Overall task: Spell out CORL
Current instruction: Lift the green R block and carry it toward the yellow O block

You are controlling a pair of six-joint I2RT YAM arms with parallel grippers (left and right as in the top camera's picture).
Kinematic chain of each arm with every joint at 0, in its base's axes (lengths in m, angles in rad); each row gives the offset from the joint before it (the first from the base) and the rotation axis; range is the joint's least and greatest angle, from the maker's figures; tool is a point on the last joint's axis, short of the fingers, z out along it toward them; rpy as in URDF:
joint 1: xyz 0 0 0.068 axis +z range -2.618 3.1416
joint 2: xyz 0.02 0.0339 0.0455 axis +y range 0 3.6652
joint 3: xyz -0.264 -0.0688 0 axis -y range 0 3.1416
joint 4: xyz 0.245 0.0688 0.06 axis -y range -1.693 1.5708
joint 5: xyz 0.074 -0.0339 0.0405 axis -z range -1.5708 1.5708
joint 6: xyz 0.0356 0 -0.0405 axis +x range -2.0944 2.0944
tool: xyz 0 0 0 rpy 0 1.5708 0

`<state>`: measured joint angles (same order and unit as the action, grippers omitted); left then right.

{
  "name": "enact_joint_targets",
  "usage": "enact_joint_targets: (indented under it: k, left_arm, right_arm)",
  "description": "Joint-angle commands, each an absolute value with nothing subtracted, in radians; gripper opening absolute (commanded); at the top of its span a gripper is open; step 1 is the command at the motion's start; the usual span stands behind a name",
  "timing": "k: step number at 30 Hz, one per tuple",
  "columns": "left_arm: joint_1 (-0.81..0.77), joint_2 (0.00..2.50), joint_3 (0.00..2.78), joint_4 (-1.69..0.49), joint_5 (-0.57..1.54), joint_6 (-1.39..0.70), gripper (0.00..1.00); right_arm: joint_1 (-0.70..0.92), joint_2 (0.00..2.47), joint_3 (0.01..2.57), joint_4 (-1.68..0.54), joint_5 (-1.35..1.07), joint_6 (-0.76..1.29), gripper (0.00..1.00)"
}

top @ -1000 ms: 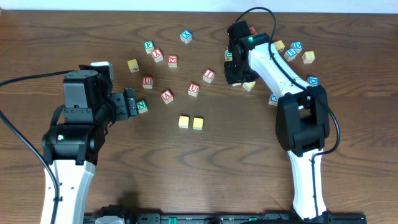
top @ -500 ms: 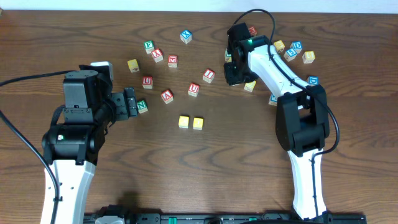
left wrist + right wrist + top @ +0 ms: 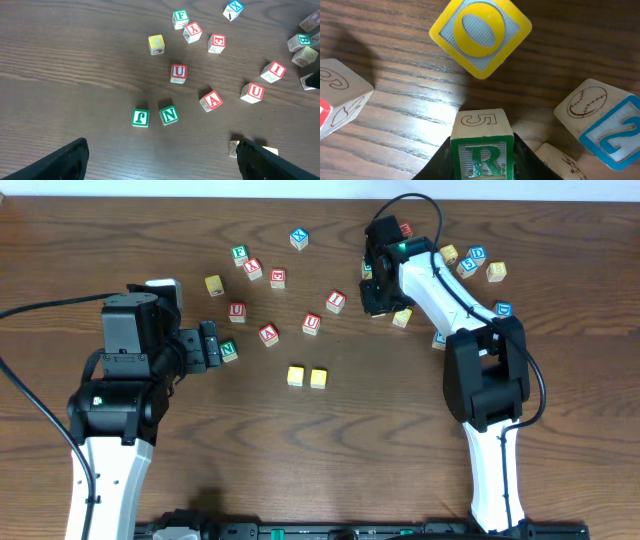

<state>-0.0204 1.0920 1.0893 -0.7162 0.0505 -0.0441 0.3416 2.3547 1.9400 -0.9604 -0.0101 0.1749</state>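
My right jaws pinch the R cube (image 3: 482, 145), one dark finger against each side, its green letter facing my wrist camera. It seems to rest on the table (image 3: 400, 440) just right of the middle of the scatter, well apart from the two yellow cubes (image 3: 295, 376) lying side by side at the middle. My left jaws are spread wide and hold nothing, hovering over the green and red letters on their side.

The crowding worries me most. A cube with a baseball and a blue 2 (image 3: 600, 125) sits just beside my right finger, and another pale cube (image 3: 340, 100) lies near on the left. If I rise at a tilt, a finger could catch one and twist the R out of my hold.

The yellow O cube (image 3: 480, 35) lies straight ahead, so any forward push would shove it.

I cannot tell how much of the cube's sides my fingers cover. A shallow hold on smooth wood could let it pivot or drop on the way over.

At the row, coming in too close could nudge the yellow pair out of line.
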Motion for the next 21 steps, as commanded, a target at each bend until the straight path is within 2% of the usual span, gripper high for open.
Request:
enact_joint_targets:
  k: [1,15,21]
  left_arm:
    - [-0.015,1.09,1.106,-0.718,0.052,-0.03,0.92]
    - [-0.015,1.09,1.106,-0.718,0.052,-0.03,0.93]
    - [-0.015,1.09,1.106,-0.718,0.052,-0.03,0.92]
  right_arm:
    - [0.348,2.359,1.934,-0.964,-0.002,0.167,0.21]
    - [0.349,2.358,1.954,-1.005,-0.021,0.167,0.18]
    - [0.354,2.358,2.096,-1.172,-0.017,0.171,0.13]
